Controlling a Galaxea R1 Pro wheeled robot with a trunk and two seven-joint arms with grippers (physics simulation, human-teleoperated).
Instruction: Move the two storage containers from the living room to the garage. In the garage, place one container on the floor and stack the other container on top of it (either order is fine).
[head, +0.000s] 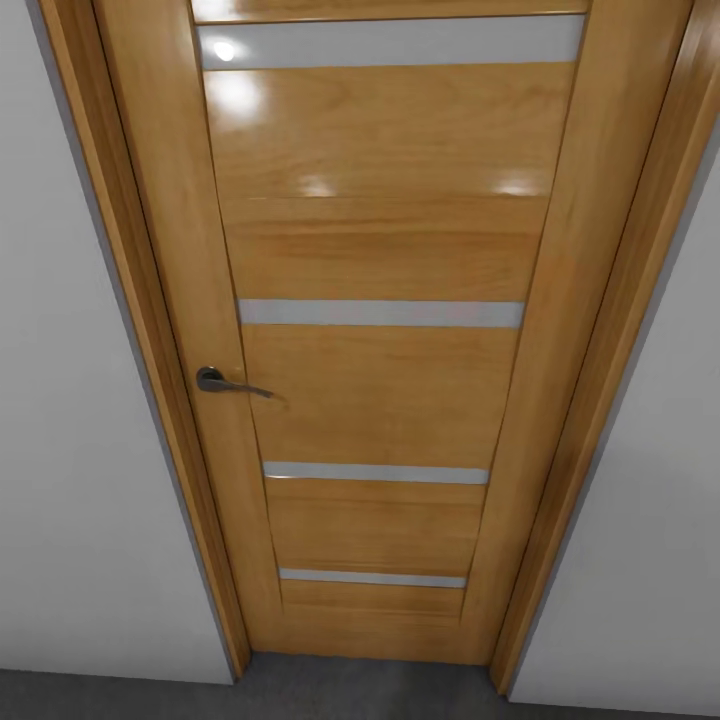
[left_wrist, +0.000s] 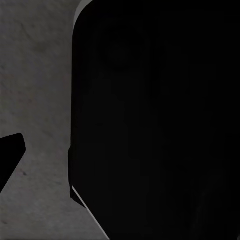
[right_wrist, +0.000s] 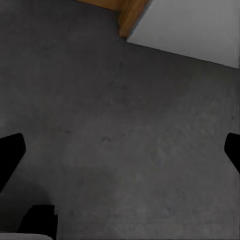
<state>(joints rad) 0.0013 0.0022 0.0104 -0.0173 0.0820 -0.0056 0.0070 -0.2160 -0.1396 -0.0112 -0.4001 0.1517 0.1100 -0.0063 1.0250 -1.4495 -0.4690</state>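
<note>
Closed wooden door (head: 380, 330) (grey floor (head: 380, 690) below)

No text, label, brand, number or sign can be read in any of the views. The wooden door (head: 380, 330) bears only plain pale strips and a metal lever handle (head: 228, 383), both unmarked. The pale walls (head: 70, 450) beside it and the dark grey floor (right_wrist: 125, 140) carry no writing.
</note>
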